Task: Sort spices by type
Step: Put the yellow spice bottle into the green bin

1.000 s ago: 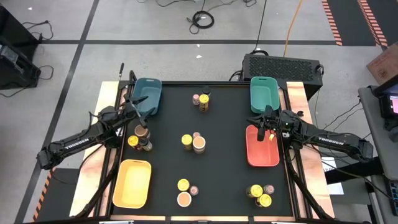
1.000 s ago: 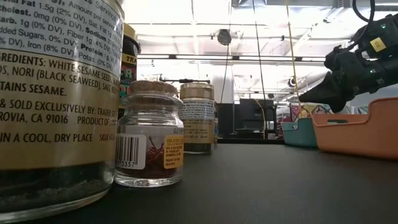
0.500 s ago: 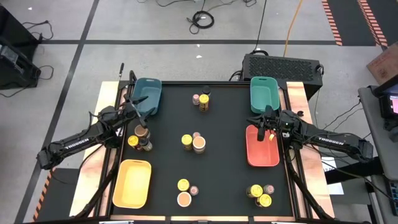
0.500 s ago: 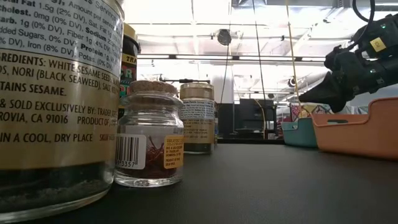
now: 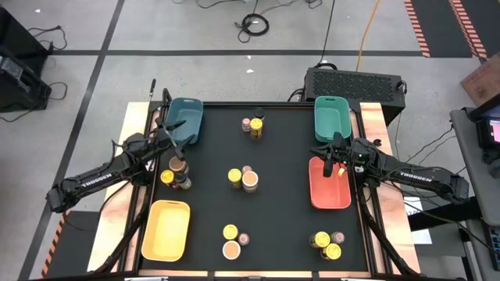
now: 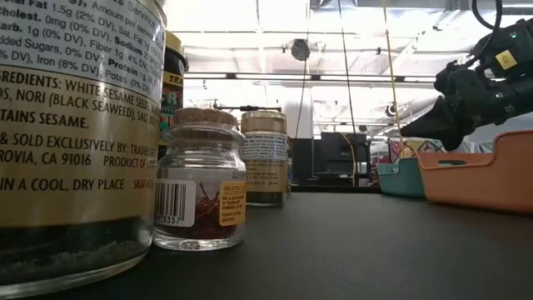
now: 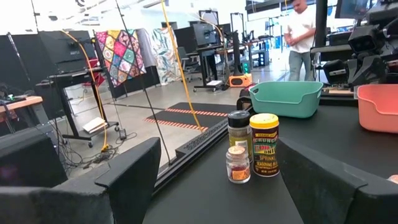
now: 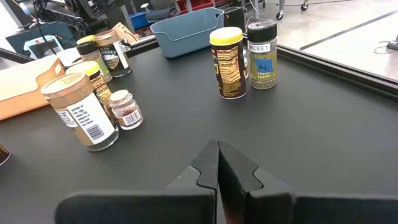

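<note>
On the left side of the black table (image 5: 289,218) the left gripper (image 5: 173,131) is seen with its fingers spread apart and nothing between them, poised at the near edge of the blue tray (image 5: 184,119). Just beside it a cluster of three jars (image 5: 176,172) is noted: a brown-lidded one, a yellow-lidded one and a dark-lidded one, close together. Below that cluster a yellow tray (image 5: 166,229) lies at the front left corner.

Toward the middle, three more groups of spices are recorded. At the far edge stands a far trio (image 5: 253,125) (seen through the left wrist camera as a dark-lidded jar (image 7: 239,135), a yellow-lidded jar (image 7: 264,144) and a tiny cork-topped jar (image 7: 237,164)). At the table centre a middle group (image 5: 243,178) holds a yellow lid, a tan lid and a small pinkish lid. Near the front edge a front group (image 5: 232,240) is arranged likewise.

Further right, a teal tray (image 5: 332,117) sits at the far side, with a red tray (image 5: 328,192) nearer. The right gripper (image 5: 333,151) is held over the red tray's far rim, fingers pressed together and empty. At the front right a last group (image 5: 328,243) of jars rests, two yellow lids among them.
</note>
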{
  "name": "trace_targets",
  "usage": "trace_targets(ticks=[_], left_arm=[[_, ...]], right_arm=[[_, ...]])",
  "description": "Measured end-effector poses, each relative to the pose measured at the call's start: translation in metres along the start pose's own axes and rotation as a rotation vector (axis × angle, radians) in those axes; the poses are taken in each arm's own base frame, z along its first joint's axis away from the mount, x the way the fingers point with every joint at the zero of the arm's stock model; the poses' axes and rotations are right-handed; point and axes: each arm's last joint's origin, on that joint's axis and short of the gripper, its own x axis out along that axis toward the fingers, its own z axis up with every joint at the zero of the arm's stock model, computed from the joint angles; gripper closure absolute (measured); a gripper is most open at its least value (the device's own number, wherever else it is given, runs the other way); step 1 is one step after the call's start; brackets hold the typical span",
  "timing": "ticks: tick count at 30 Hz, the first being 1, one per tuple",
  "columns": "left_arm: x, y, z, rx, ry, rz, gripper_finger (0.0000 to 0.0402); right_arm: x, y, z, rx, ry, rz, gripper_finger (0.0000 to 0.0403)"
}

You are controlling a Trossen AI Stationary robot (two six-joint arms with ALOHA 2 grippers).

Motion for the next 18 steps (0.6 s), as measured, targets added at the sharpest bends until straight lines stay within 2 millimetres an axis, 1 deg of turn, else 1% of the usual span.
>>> trace_targets(ticks=[10,13,15,18], left_arm=[[0.0,-0.0001,-0.0002,0.001,0.003,-0.001,0.0082],[0.0,-0.0001,-0.0004,0.001,0.004,-0.001,0.0082],[0.0,-0.0001,-0.0003,0.0,0.003,-0.001,0.0082],[0.0,0.0001,0.0017,-0.023,-0.018,-0.004,0.0082]], right_arm=[[0.0,0.0003,0.0012,0.003,-0.013,0.004,0.0403],[0.0,0.0005,0.0017,0.051,-0.017,0.005,0.0403],[-0.0001,0.0006,0.0024,0.053,-0.025,0.007,0.0403],[-0.0003,0.002,0.0071,0.085,-0.072,0.027,0.0403]])
